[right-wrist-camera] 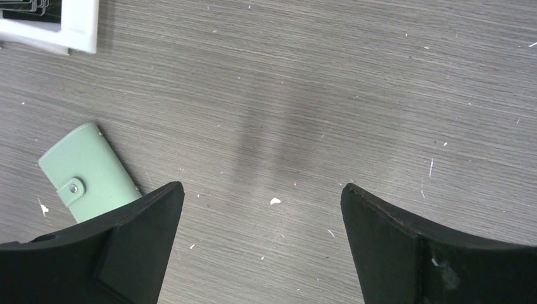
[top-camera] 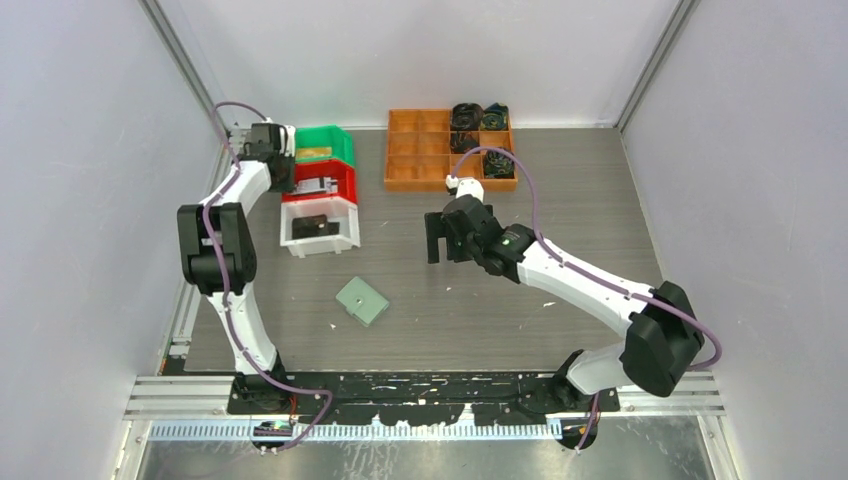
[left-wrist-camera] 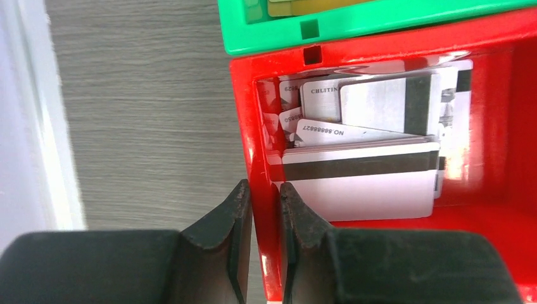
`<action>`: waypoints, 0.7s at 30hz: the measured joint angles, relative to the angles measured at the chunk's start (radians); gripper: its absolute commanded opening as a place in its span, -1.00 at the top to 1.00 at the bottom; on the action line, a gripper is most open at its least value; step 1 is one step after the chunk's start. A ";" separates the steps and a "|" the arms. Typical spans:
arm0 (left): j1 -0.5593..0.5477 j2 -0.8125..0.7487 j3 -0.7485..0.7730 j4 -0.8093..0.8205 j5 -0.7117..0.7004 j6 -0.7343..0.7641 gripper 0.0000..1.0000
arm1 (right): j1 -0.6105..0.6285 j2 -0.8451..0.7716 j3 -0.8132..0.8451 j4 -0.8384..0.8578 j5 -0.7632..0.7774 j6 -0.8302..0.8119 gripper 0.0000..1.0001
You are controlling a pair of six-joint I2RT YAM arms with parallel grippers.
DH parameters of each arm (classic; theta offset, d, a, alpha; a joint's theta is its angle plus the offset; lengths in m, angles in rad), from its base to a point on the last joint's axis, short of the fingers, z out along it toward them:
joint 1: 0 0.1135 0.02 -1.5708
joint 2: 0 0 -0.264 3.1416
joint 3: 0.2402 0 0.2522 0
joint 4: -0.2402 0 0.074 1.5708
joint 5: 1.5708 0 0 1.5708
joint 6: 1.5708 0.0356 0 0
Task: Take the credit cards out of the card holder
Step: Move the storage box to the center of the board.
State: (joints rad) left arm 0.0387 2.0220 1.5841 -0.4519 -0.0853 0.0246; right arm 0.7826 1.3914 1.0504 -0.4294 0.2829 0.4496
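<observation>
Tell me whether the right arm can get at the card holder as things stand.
Probably yes. The right tool hangs open over the table, and the holder lies closed and flat just to its left, with nothing between them or on top of it.

Sage-green card holder (top-camera: 362,301); striped silvery credit cards (left-wrist-camera: 361,177)

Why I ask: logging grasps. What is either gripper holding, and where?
The right gripper is open and empty. The left gripper straddles a wall of the red bin and clamps it.
</observation>
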 measured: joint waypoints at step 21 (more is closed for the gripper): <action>0.121 -0.239 -0.311 0.035 0.224 0.806 0.73 | 0.023 -0.113 -0.041 -0.019 -0.010 0.006 -0.99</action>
State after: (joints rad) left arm 0.1596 1.7832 1.2736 -0.4164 0.1383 0.8307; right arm 0.8055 1.2781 1.0096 -0.4480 0.2733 0.4553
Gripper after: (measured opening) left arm 0.194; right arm 0.995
